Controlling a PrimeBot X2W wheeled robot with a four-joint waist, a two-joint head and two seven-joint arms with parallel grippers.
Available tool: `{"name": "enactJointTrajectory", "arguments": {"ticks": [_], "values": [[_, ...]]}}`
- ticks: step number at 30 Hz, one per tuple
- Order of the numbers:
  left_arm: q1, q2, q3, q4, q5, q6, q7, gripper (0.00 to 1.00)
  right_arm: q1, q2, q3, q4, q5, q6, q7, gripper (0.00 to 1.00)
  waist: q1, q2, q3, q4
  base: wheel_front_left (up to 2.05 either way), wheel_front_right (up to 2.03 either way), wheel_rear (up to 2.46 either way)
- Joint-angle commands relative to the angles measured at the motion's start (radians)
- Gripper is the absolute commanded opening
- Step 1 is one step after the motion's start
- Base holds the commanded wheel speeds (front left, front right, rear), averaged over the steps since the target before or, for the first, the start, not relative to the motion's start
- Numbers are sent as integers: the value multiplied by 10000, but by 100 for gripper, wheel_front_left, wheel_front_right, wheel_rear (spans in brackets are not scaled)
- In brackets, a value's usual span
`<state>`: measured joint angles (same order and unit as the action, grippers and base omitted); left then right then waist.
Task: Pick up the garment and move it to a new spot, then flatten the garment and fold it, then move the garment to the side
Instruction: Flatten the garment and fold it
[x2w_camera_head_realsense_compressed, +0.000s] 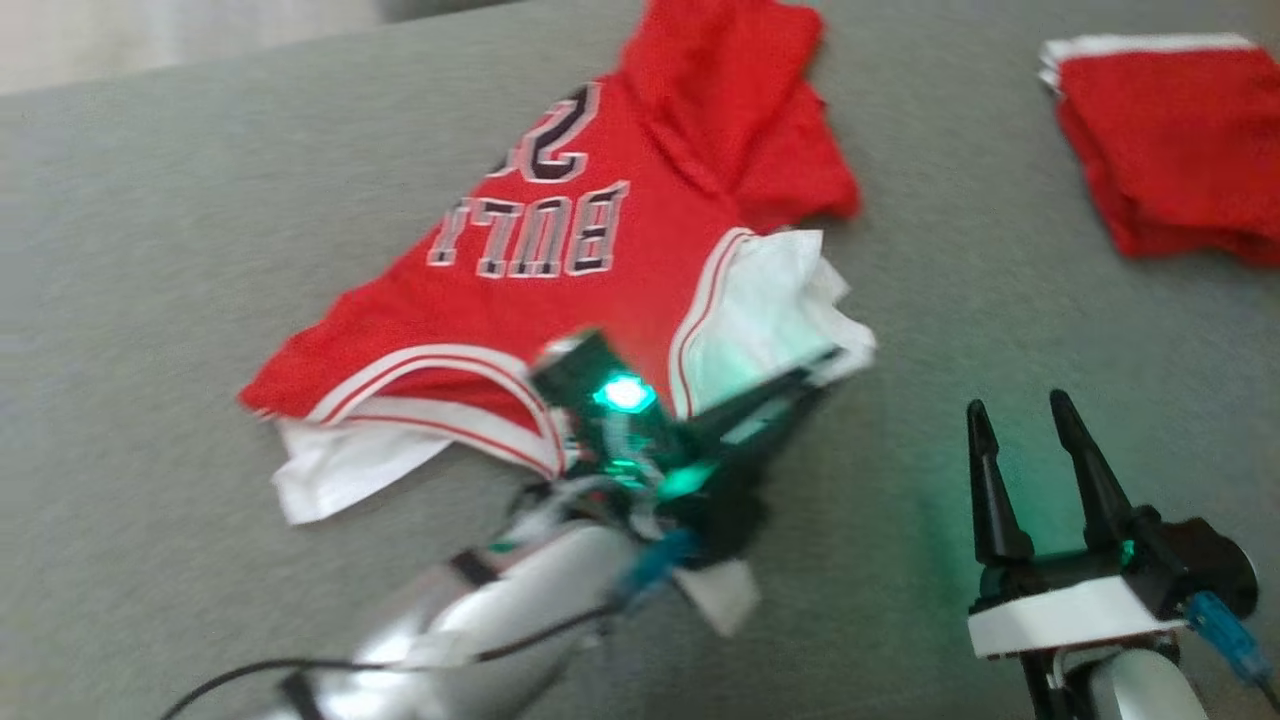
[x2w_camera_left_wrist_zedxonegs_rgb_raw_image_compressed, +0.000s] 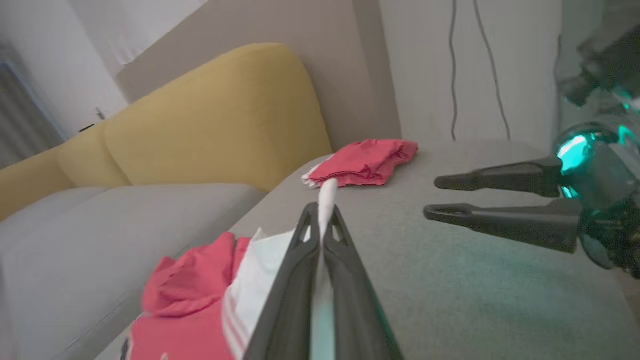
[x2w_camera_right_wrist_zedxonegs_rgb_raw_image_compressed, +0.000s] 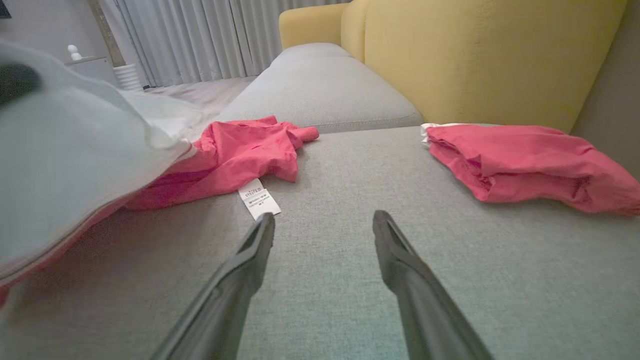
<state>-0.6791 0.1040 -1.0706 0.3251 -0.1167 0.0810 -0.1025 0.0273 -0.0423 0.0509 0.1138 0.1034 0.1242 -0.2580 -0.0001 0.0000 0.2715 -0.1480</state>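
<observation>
So the jersey (x2w_camera_head_realsense_compressed: 560, 280) is sprawled on the grey sofa seat (x2w_camera_head_realsense_compressed: 150, 250), lettering upside down from the robot's side. The neck end is nearest and the hem is bunched up at the far end, so its long axis runs diagonally from near-left to far-right. The left gripper (x2w_camera_head_realsense_compressed: 825, 365) has its fingers clamped shut on the white edge at the jersey's right side, and in the left wrist view a strip of white cloth pokes out between the tips. The right gripper (x2w_camera_head_realsense_compressed: 1020, 415) sits just off to the right over bare cushion, fingers spread and holding nothing, with the jersey to its left and a white care tag (x2w_camera_right_wrist_zedxonegs_rgb_raw_image_compressed: 259, 198) just past its tips. A folded red garment (x2w_camera_head_realsense_compressed: 1170, 140) lies well apart at the far right. My guess is the left arm does the lifting, since it's already got hold.
</observation>
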Motion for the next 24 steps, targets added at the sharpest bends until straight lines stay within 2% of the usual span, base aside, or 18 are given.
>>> {"name": "enactJointTrajectory", "arguments": {"ticks": [1, 3, 4, 5, 10, 13, 16, 18, 20, 21, 22, 24], "values": [[82, 647, 609, -1116, -209, 168, 96, 0, 17, -79, 129, -249, -108, 65, -38, 100, 1, 0, -479, 805, 0, 0, 0], [347, 1405, 856, -2281, -329, 260, 393, 0, 98, -79, 86, -180, -162, 65, -38, 100, 1, 0, -736, 1229, 0, 0, 0], [653, 2220, 1163, -3481, -392, 468, 760, 0, 175, -79, 71, -113, -176, 65, -38, 100, 1, 0, -976, 1601, 0, 0, 0], [806, 2659, 1332, -4068, -371, 619, 995, 0, 211, -79, 64, -84, -168, 65, -38, 100, 1, 0, -1080, 1771, 0, 0, 0], [1614, 4625, 2519, -6801, -626, 1453, 2103, 0, 392, -79, 56, 40, -114, 65, -38, 100, 1, 0, -1521, 2558, 0, 0, 0], [2180, 5745, 3504, -7868, -1108, 1974, 2487, 0, 510, -79, 73, 63, -98, 65, -38, 100, 1, 0, -1658, 2917, 0, 0, 0], [2949, 6656, 4361, -8165, -1983, 2287, 2541, 0, 555, -79, 203, 36, -132, 65, -38, 100, 1, 0, -1622, 3193, 0, 0, 0], [3450, 7250, 4878, -7854, -2486, 2374, 2354, 0, 519, -194, 323, -6, -83, 65, -38, 100, 1, 0, -1530, 3356, 0, 0, 0], [3824, 7897, 5221, -7239, -2547, 2390, 2094, 0, 438, -480, 437, -86, 96, 65, -38, 100, 1, 0, -1413, 3493, 0, 0, 0], [3940, 8082, 5334, -6968, -2551, 2388, 1893, 0, 406, -682, 496, -131, 195, 65, -38, 100, 1, 0, -1347, 3560, 0, 0, 0], [3940, 8082, 5334, -6968, -2551, 2388, 1893, 0, 406, -682, 496, -131, 195, 65, -38, 100, 1, 0, -1347, 3560, 0, 0, 0], [4051, 8019, 5517, -6573, -2809, 2364, 1400, 0, 396, -1153, 757, -235, 524, 65, -38, 100, 1, 0, -1220, 3690, 0, 0, 0]]}}
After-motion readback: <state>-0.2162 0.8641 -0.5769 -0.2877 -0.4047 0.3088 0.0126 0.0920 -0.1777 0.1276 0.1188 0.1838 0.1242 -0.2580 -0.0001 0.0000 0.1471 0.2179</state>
